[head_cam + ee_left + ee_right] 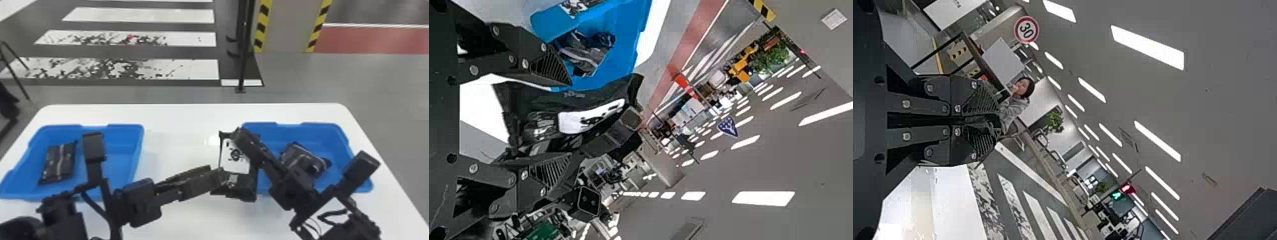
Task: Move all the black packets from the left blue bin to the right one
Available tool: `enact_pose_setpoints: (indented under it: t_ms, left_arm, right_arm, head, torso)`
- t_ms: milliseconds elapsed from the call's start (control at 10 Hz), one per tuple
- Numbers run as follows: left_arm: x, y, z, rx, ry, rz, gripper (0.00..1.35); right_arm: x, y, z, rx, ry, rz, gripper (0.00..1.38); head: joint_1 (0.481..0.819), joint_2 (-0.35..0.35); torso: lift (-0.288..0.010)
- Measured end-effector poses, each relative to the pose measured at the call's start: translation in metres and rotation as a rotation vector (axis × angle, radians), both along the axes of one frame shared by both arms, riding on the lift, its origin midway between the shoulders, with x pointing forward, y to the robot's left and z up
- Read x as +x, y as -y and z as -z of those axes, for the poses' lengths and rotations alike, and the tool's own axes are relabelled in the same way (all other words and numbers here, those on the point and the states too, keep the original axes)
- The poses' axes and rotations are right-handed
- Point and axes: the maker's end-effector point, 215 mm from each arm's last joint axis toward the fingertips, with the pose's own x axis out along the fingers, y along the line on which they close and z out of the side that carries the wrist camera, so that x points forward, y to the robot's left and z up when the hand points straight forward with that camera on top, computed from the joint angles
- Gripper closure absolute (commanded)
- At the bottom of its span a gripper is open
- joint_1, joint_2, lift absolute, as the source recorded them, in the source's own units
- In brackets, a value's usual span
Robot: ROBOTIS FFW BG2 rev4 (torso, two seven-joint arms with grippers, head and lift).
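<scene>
In the head view, a black packet with a white label (235,159) hangs between the two bins. My right gripper (238,135) is shut on its upper edge; in the right wrist view the fingers of the right gripper (993,120) are pressed together. My left gripper (221,175) is at the packet's lower left side. In the left wrist view, the left gripper (568,120) is open, its fingers on either side of the packet (591,116). Another black packet (59,162) lies in the left blue bin (123,128). Black packets (304,159) lie in the right blue bin (322,127), partly hidden by the right arm.
Both bins stand on a white table (178,118), with bare tabletop between them. The left forearm crosses the left bin's near right corner, and the right arm overhangs the right bin. A black pole (243,57) stands beyond the table.
</scene>
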Motion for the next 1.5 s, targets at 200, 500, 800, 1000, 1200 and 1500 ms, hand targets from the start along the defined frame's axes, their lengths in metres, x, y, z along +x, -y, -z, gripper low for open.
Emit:
enact_pose_setpoints:
  t_ms: [200, 500, 800, 1000, 1200, 1500]
  left_arm:
    - [-0.004, -0.012, 0.005, -0.029, -0.020, -0.040, 0.16]
    - [-0.016, -0.036, 0.022, -0.046, -0.070, -0.107, 0.16]
    - [-0.010, -0.070, 0.029, -0.027, -0.073, -0.188, 0.16]
    - [-0.003, -0.093, 0.028, -0.009, -0.058, -0.239, 0.16]
    - [0.014, -0.126, 0.029, 0.053, -0.016, -0.328, 0.16]
    - [0.034, -0.187, 0.032, 0.163, 0.017, -0.460, 0.15]
  right_arm:
    - [0.034, 0.034, 0.010, -0.096, 0.027, 0.071, 1.28]
    - [0.084, 0.088, 0.052, -0.241, -0.009, 0.175, 1.28]
    - [0.117, 0.136, 0.097, -0.356, -0.091, 0.245, 1.02]
    - [0.122, 0.156, 0.105, -0.392, -0.106, 0.274, 0.36]
    - [0.109, 0.180, 0.103, -0.465, -0.086, 0.323, 0.18]
    - [0.042, 0.186, 0.082, -0.574, -0.031, 0.414, 0.18]
  head:
    - [0.695, -0.058]
    - [0.695, -0.092]
    - [0.695, -0.112]
    - [0.695, -0.108]
    - [0.695, -0.096]
    - [0.695, -0.041]
  torso:
    - [-0.154]
    - [-0.154]
    - [-0.154]
    - [-0.154]
    - [-0.154]
    - [-0.154]
